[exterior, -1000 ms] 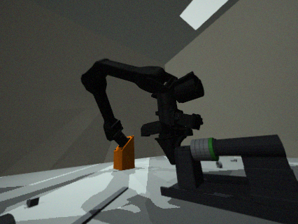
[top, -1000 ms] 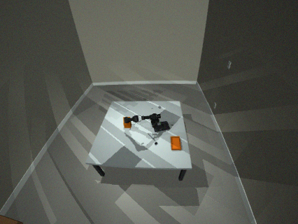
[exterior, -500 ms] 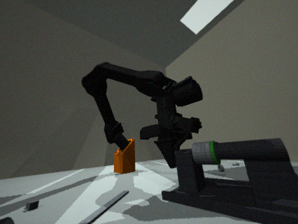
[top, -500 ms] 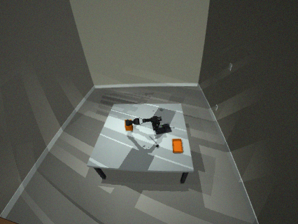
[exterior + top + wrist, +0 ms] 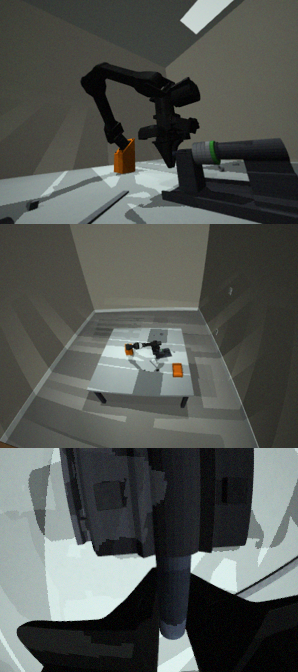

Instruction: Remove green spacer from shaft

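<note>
While the black pincer (image 5: 170, 165) (image 5: 164, 572) grips, smooth round shaft (image 5: 173, 598), ring-shaped green spacer (image 5: 214, 152)

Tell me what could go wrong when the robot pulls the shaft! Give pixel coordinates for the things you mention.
The gray spacers (image 5: 201, 152) sit right against the green one (image 5: 214, 152), so pulling too far might drop them too. The fingers (image 5: 171, 166) grip near the shaft's rounded end (image 5: 173, 629), so they might slip off.

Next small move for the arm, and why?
Probably draw the shaft slightly straight back, away from the housing block: the jaws are shut on its end, and the green spacer still sits up against the block.
</note>
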`<state>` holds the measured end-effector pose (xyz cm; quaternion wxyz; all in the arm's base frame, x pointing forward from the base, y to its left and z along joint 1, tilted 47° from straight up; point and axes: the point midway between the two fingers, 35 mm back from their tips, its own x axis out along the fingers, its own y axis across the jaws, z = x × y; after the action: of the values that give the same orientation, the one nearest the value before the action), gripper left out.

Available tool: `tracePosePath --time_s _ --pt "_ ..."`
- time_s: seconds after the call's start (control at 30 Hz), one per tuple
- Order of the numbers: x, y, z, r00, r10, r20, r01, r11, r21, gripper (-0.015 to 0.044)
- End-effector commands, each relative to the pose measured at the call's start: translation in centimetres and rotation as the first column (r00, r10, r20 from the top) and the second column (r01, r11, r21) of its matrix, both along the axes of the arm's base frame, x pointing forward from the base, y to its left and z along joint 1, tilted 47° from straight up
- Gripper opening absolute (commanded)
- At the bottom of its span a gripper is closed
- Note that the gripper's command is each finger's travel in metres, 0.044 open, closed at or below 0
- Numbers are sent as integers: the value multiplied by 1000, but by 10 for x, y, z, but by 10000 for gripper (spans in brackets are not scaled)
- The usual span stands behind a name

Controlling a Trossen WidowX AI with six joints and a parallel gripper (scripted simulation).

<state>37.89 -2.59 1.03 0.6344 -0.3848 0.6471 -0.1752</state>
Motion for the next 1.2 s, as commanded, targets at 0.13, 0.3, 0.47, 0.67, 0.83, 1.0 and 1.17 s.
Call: tracePosePath --time_s 0.13,0.3,0.47,0.67,0.83,1.0,1.17 --pt "-2 -1 1 1000 0 -1 0 1000 -2 0" --pt "-2 -1 1 1000 0 -1 0 1000 -2 0" --pt "-3 -1 1 1000 0 -1 0 1000 -2 0" --pt "-4 -1 1 1000 0 -1 0 1000 -2 0" --pt "-4 -1 1 1000 0 -1 0 1000 -2 0" --pt "-5 -2 1 1000 0 -1 0 1000 -2 0" --pt "-5 -2 2 1000 0 -1 0 1000 -2 0"
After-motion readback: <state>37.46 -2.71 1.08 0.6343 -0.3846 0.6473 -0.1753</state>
